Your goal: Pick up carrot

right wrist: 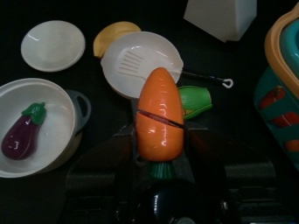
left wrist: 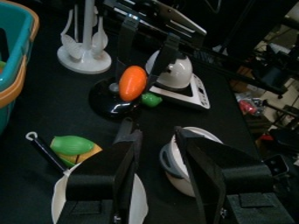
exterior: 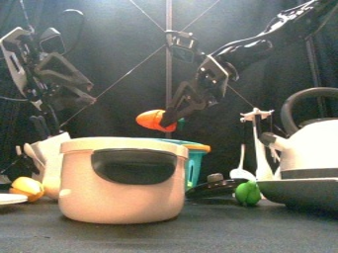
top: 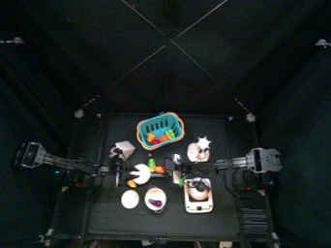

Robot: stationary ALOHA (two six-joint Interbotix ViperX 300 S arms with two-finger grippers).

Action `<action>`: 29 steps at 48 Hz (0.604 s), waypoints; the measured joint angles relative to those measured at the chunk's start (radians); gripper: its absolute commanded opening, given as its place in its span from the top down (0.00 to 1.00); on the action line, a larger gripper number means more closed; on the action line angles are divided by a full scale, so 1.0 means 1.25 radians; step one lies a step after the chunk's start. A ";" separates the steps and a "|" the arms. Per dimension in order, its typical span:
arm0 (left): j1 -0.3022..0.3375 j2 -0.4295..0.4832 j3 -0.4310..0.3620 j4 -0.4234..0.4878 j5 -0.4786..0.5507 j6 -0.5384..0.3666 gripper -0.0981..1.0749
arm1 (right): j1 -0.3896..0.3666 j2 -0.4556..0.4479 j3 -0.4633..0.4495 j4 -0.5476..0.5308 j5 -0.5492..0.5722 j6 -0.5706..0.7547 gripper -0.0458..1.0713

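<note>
The carrot [right wrist: 159,115] is clamped between the jaws of the right gripper [right wrist: 160,131], lifted clear above the table [top: 116,218], its orange tip pointing away from the wrist and its green end back between the jaws. Below the gripper lie a white frying pan with a green vegetable [right wrist: 195,102] just beside it; a bowl with an eggplant [right wrist: 24,131] sits off to one side, the teal basket [right wrist: 278,96] to the other. The left gripper [left wrist: 156,157] hangs open nearby, empty

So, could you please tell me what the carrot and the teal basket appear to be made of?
Carrot: probably moulded plastic; smooth orange skin with a soft sheen, held in the right pincer. Teal basket: likely rigid plastic; slotted walls and a contrasting orange rim.
</note>
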 measured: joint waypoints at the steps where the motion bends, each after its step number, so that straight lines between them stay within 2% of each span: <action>1: 0.000 -0.001 0.000 0.000 0.001 0.000 0.25 | 0.000 0.000 0.001 -0.002 -0.002 0.000 0.41; 29: 0.004 -0.001 0.000 -0.001 0.001 0.001 0.25 | -0.011 -0.001 0.002 -0.017 -0.013 -0.001 0.41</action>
